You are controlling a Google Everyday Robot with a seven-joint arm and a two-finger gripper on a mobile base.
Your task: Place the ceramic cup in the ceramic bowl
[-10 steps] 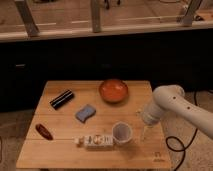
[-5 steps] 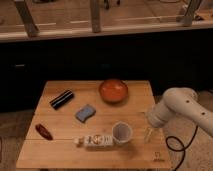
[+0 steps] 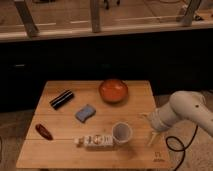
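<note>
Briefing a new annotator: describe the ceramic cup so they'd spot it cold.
On the wooden table, near the front edge right of centre, the ceramic cup stands between a white bottle lying on its left and the gripper by the table's right edge. It's the only pale round vessel; the ceramic bowl behind is orange-red and wider.

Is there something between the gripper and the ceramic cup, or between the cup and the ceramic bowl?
Nothing visible. The gripper is right of the ceramic cup, only bare table between them. From cup to ceramic bowl is bare wood too; the white bottle lies left of the cup.
</note>
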